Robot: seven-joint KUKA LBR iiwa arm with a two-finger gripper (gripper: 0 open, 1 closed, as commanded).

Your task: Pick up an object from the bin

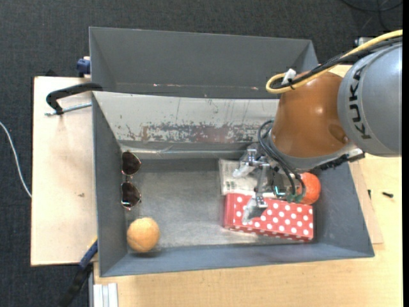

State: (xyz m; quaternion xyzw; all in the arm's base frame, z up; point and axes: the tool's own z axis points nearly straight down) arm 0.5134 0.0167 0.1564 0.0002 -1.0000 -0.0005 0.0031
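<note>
Red with white dots, the flat box (281, 221) on the right of the bin (192, 62) lies under my gripper (254, 187), fingers apart and empty over its upper-left edge, where closing might, I judge, catch the pale packet (229, 179) alongside instead.

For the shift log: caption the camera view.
Robot arm low over the red dotted box at the bin's right; sunglasses and a tan ball lie left.
</note>
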